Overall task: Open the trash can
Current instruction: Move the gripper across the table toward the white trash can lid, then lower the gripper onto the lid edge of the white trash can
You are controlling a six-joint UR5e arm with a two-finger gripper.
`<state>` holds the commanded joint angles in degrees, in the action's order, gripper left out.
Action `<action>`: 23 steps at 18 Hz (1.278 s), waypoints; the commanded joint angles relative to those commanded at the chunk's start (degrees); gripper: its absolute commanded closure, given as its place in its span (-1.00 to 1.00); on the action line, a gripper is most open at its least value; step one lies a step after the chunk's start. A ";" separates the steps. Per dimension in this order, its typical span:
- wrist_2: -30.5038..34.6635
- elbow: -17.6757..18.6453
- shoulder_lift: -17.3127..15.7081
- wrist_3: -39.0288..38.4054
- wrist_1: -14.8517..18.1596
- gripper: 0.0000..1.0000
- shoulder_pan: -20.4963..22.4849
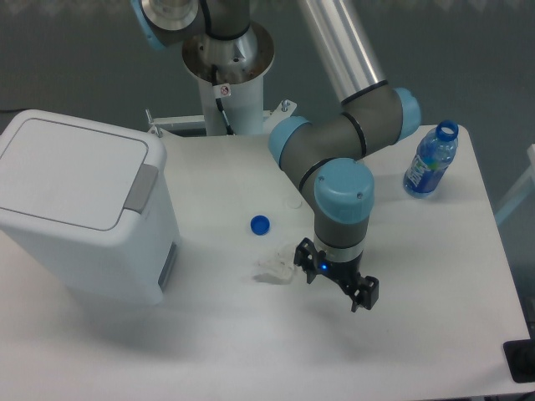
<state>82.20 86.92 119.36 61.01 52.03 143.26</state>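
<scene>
Jaws: spread wide apart. Gripper (336,278) hangs low over the surface (251,351), nothing visibly pinched. Blue light glows on its body.

Crumpled white wad (274,266) sits just beside the gripper at 9 o'clock; can't tell whether they touch. Blue bottle cap (260,224) lies at 10 o'clock from the gripper, near the wad, apart from it.

Trash can (84,213) is well apart at 9 o'clock, at the left edge of the surface, slightly turned. Lid (71,171) lies flat and closed; grey push tab (143,188) is on the side facing the gripper.

Blue water bottle (431,160) stands capped at 2 o'clock, near the far right corner. Arm base (227,58) is at 11 o'clock, at the back.
</scene>
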 joint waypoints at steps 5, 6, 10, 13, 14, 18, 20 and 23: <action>-8.35 -0.35 -4.48 -4.49 0.44 -0.98 0.09; -9.24 -0.27 -5.27 -5.54 0.44 -0.90 0.00; -14.76 0.17 -7.39 -7.75 0.53 0.08 -0.70; -16.54 0.00 -9.22 -12.03 0.53 0.77 -3.07; -16.54 0.00 -10.19 -14.15 0.53 0.81 -4.29; -16.98 0.09 -13.71 -19.87 1.75 0.96 -8.78; -18.90 0.17 -15.38 -21.11 5.08 1.00 -9.40; -19.97 0.52 -17.31 -21.29 7.99 1.00 -9.84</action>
<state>62.23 87.45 102.05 39.73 60.02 133.42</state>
